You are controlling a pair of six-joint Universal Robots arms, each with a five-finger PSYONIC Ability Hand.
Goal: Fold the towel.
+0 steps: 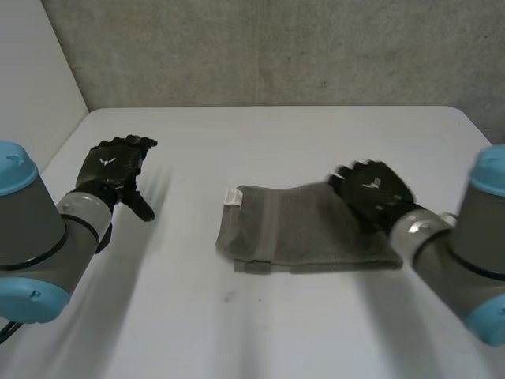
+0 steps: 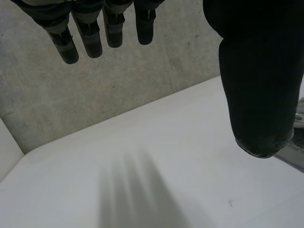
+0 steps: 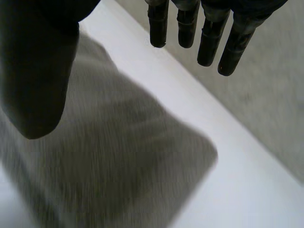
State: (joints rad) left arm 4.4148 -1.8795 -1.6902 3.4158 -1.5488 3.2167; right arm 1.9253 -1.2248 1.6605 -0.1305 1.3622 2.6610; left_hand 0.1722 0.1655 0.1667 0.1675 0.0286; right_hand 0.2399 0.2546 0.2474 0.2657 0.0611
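Table: white, carrying the towel right of centre; near right part cut off behind the right arm.
Towel: grey, folded into a flat rectangle, long side running left to right; far right corner hidden under the right robot hand.
Right robot hand: over the towel's right end, fingers straight and spread, thumb apart, gripping nothing; contact with the cloth unclear.
Left robot hand: well left of the towel, above bare table, fingers straight, thumb apart, empty.
Tag: white, at the towel's far left corner; print unreadable.
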